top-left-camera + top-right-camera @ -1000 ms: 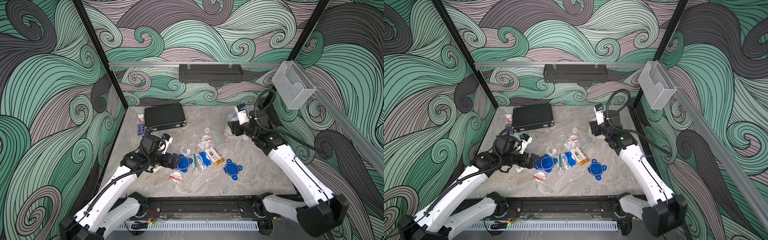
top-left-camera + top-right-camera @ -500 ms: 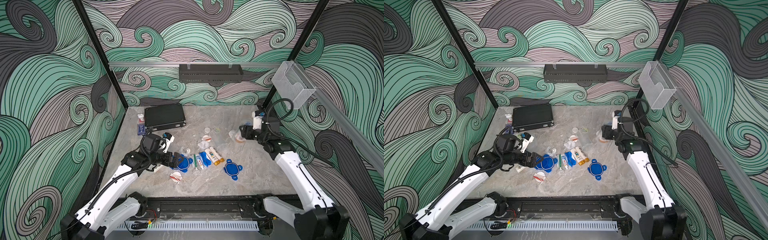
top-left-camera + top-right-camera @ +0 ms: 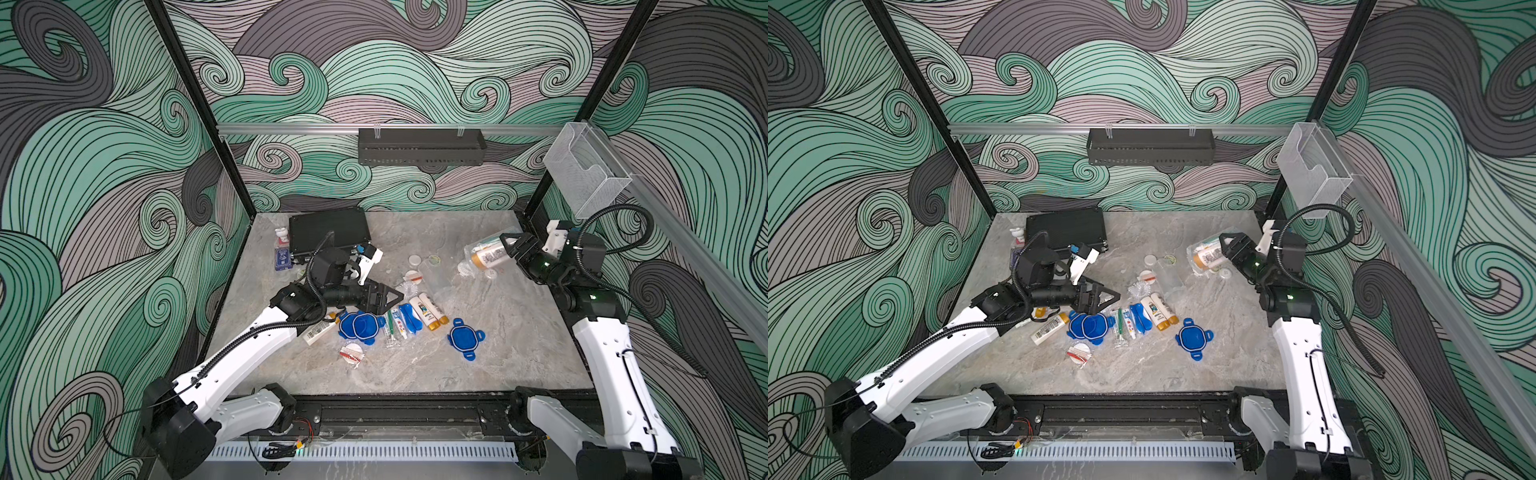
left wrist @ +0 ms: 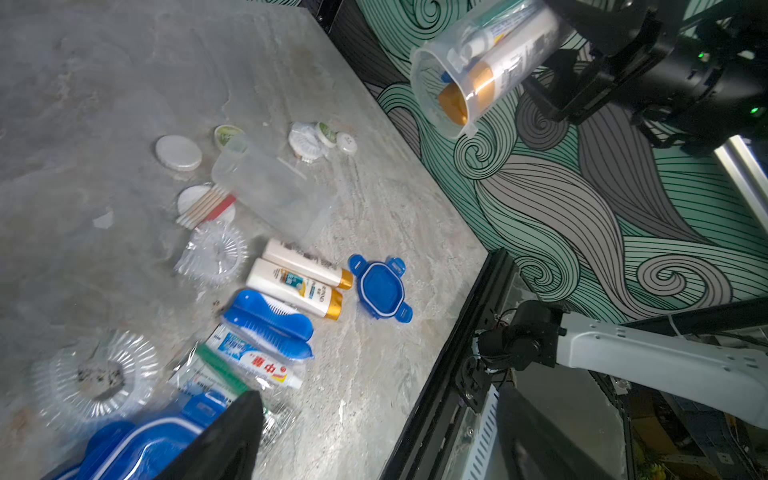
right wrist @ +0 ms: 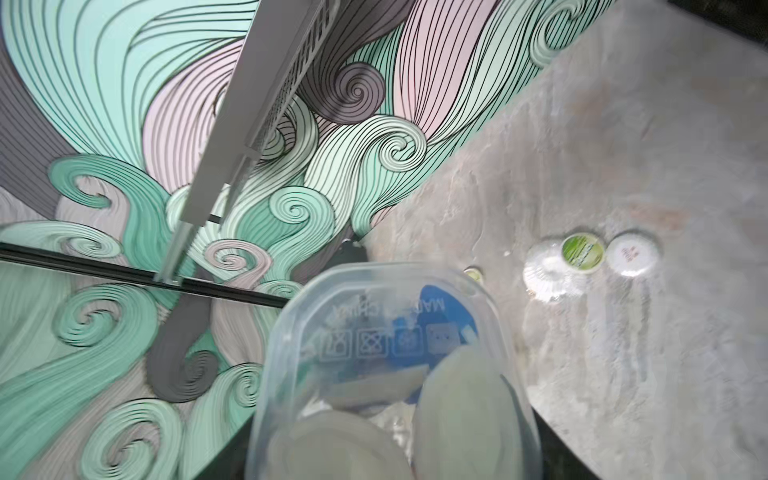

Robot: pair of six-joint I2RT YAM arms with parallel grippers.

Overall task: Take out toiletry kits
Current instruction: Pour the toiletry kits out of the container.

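Found right gripper [image 3: 510,246] clamping tilted clear container [image 3: 482,255], centre right; left gripper [image 3: 388,297] spread, empty, near blue lids [image 3: 360,326].

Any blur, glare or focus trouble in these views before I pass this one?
Both top views: sharp, evenly lit, no glare on the table; left wrist view: white bottles crisp, nearest blue lid soft; right wrist view: clear container close to the lens blurred and hazy, round packets on the table fairly sharp.
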